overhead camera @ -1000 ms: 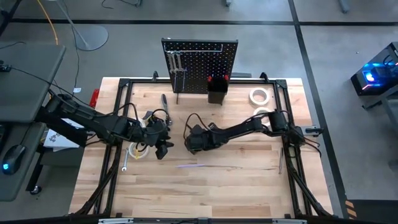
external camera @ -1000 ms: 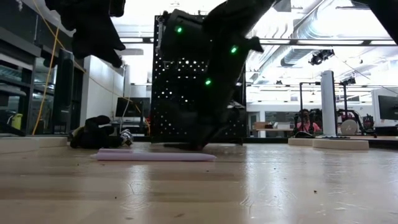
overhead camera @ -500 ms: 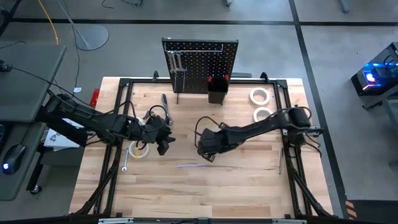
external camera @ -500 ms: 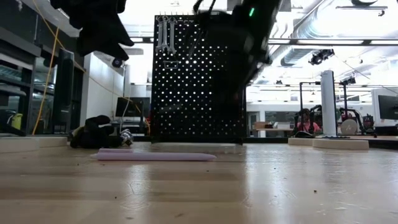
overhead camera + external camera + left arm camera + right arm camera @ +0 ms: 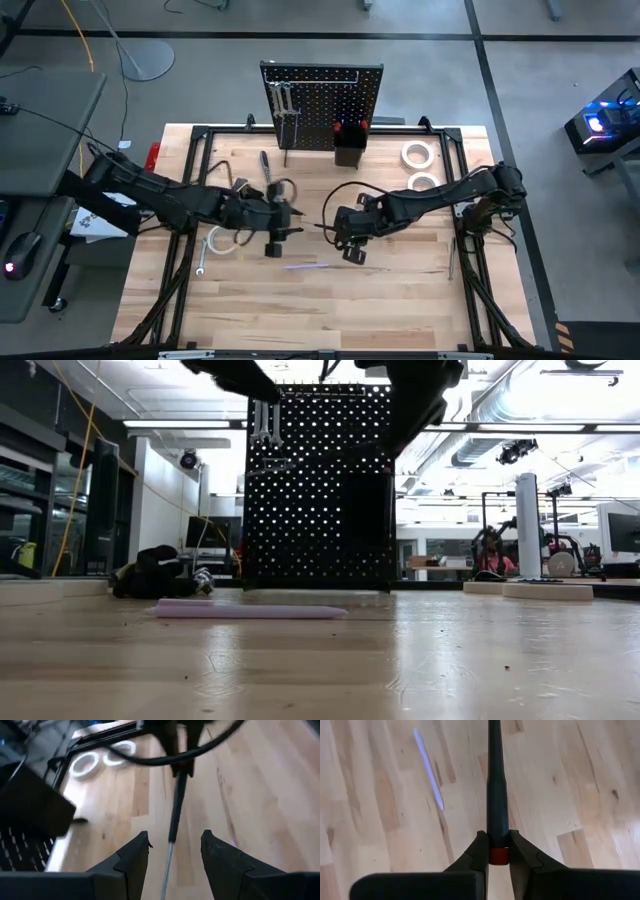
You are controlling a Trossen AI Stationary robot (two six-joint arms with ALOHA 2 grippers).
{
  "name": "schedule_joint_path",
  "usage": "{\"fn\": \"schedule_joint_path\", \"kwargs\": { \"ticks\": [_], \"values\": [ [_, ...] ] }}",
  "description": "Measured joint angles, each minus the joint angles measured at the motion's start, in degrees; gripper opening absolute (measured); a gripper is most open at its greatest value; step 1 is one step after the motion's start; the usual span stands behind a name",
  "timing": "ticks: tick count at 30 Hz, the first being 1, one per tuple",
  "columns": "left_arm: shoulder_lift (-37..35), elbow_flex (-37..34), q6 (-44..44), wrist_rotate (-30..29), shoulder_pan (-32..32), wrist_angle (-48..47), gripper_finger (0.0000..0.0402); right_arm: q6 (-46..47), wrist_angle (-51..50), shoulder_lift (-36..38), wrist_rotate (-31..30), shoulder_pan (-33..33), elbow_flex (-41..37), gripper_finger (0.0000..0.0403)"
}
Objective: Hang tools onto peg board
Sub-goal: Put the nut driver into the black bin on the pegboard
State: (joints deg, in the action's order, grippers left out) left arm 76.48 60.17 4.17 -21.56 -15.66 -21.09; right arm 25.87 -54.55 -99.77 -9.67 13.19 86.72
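Right gripper: we see it pinching a slim dark screwdriver with a red collar above mid-table.
Left gripper: fingers spread, holding nothing, the screwdriver's shaft between them.
Upright black perforated peg board: at the wooden table's far edge, silver wrenches hanging.

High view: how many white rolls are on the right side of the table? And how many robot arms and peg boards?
White rolls: 2
Arms: 2
Peg board: 1
Total: 5
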Motion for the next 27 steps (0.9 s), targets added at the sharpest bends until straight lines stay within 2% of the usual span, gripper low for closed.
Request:
{"fn": "schedule_joint_path", "kwargs": {
  "ticks": [3, 10, 13, 17, 20, 22, 25, 27],
  "values": [
    [6.24, 5.38, 2.78, 0.47, 0.41, -3.67, 0.0165, -0.29, 1.25, 0.02, -0.24, -0.06, 0.02, 0.0028],
    [17.76, 15.89, 0.6, 0.69, 2.81, -12.49, 0.0165, -0.44, 2.09, 0.01, -0.27, -0.13, 0.08, 0.0028],
    [20.47, 18.42, 0.6, 1.12, 3.83, -16.0, 0.0165, -0.46, 2.04, 0.02, -0.33, -0.13, 0.11, 0.0028],
    [21.99, 19.55, 0.58, 6.24, 4.94, -17.66, 0.0165, -0.9, 2.08, 0.02, -0.33, -0.13, 0.11, 0.0028],
    [22.23, 19.54, 0.56, 7.58, 5.31, -17.61, 0.0156, -1.53, 2.13, 0.02, -0.35, -0.17, 0.11, 0.0028],
    [22.19, 19.53, 0.56, 7.62, 5.46, -17.76, 0.0132, -1.95, 2.45, 0.02, -0.37, -0.15, 0.12, 0.0028],
    [22.2, 19.57, 0.5, 9.02, 5.86, -18.6, 0.0046, -2.14, 2.42, 0.02, -0.29, -0.13, 0.36, 0.0028],
    [22.19, 19.56, 0.29, 10.59, 6.06, -19.03, 0.002, -2.56, 1.79, 0.02, -0.34, -0.06, 1.26, 0.003]
  ]
}}
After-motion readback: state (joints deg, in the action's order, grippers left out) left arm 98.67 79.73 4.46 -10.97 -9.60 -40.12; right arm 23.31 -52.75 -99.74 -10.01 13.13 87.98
